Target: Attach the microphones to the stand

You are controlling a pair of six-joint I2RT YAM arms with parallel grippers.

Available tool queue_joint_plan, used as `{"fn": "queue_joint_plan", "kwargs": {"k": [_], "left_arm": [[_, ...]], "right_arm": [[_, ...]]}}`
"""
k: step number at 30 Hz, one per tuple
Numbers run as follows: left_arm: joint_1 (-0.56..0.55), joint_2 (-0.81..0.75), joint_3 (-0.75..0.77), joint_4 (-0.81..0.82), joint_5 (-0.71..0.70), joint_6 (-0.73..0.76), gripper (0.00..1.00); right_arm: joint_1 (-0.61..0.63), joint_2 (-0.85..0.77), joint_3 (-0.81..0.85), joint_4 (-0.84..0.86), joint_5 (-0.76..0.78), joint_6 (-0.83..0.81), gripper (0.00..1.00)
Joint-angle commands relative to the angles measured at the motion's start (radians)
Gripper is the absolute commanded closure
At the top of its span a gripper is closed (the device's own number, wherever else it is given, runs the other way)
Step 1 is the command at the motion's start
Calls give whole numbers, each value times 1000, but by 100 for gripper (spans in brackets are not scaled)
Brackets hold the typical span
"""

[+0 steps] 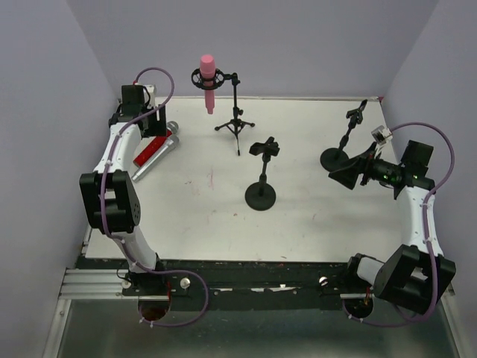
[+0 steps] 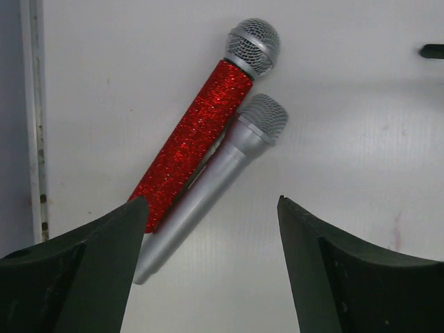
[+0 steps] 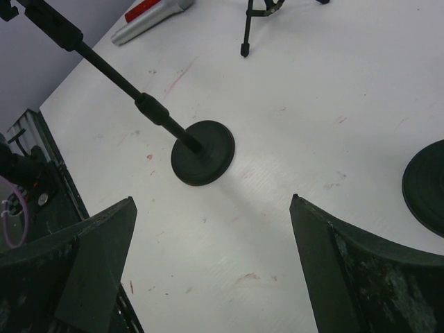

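The pink microphone (image 1: 208,82) sits upright in the clip of the tripod stand (image 1: 236,112) at the back. The glossy red microphone (image 2: 196,132) and the silver-grey microphone (image 2: 215,179) lie side by side on the white table, at far left in the top view (image 1: 155,154). My left gripper (image 2: 211,208) is open and empty just above their tail ends. A round-base stand (image 1: 261,179) stands mid-table, also in the right wrist view (image 3: 201,149). Another round-base stand (image 1: 344,142) is at right. My right gripper (image 3: 211,208) is open and empty beside it.
The grey walls close in the table on the left, back and right. The table's left edge strip (image 2: 35,125) runs close to the red microphone. A second stand's round base (image 3: 427,187) shows at the right edge of the right wrist view.
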Motion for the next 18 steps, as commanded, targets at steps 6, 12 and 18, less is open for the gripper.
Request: {"fn": "queue_joint_plan", "kwargs": {"k": [6,12,18], "left_arm": [[60,235,194,-147,-115,179,36],[60,331,296,-196,-153,189,41],[49,380,306,-215,-153,201,42]], "right_arm": [[-2,47,40,-58,9,-37,0],[-2,74,64,-104,-8,-69,0],[-1,85,76,-134,-14,-91,0]]}}
